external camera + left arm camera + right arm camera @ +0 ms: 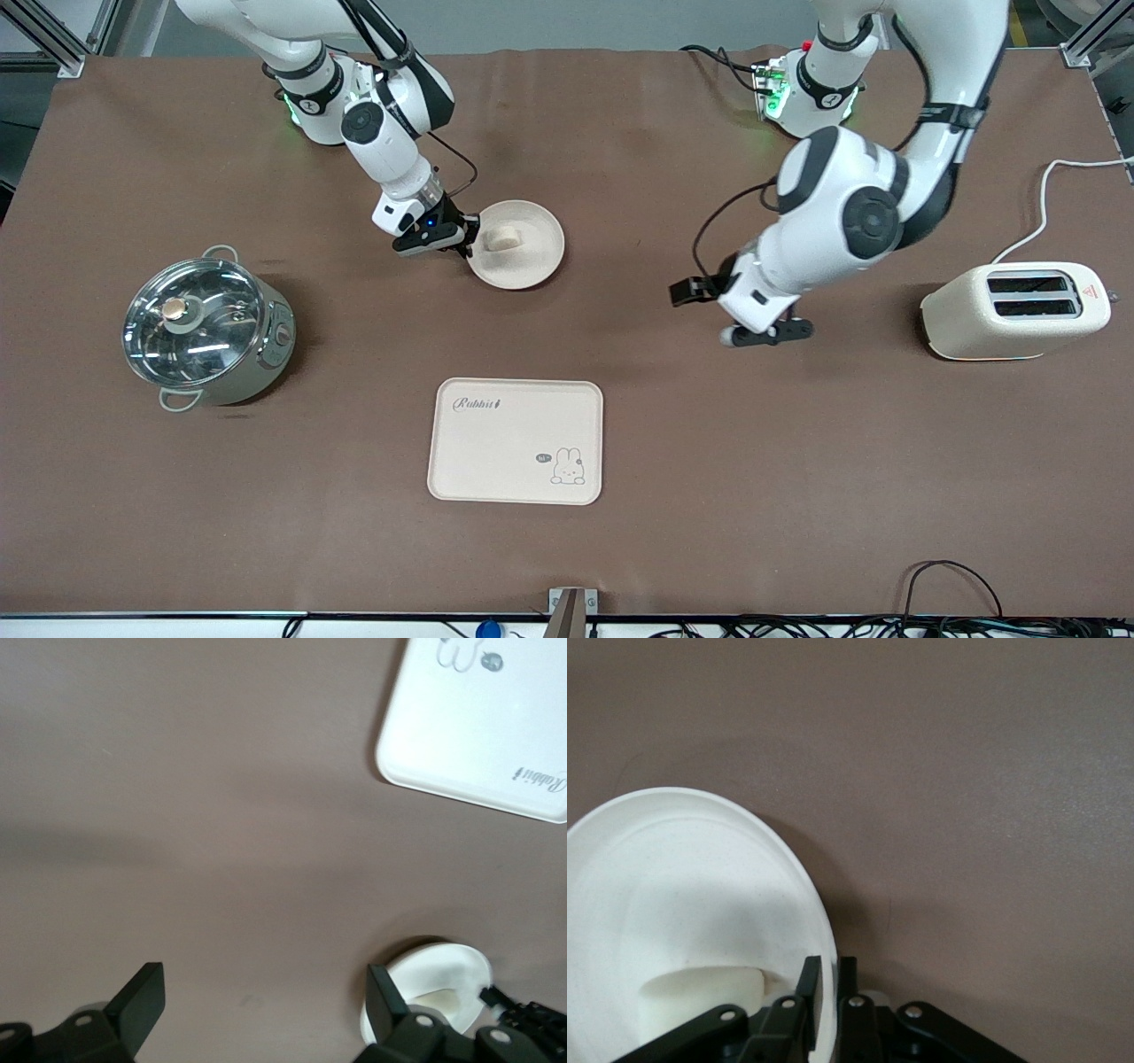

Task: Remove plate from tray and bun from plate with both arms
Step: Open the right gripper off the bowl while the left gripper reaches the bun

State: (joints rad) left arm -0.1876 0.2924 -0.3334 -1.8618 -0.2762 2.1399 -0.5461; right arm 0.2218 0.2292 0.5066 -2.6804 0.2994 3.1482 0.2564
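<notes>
The round cream plate [523, 246] is tilted, its rim toward the right arm's end lifted off the brown table. The pale bun [503, 237] lies in it. My right gripper [469, 237] is shut on that rim; in the right wrist view one finger sits inside the plate [682, 895] next to the bun [700, 997], the other outside, gripper [830, 992]. My left gripper [769, 335] is open and empty over bare table toward the left arm's end; in the left wrist view it [266, 1005] frames bare cloth, with the plate [438, 979] and the bun [440, 999] at the edge.
The rectangular cream rabbit tray [516, 440] lies nearer the front camera than the plate, also in the left wrist view [483, 722]. A steel pot with a glass lid [205, 326] stands toward the right arm's end. A cream toaster [1017, 310] stands toward the left arm's end.
</notes>
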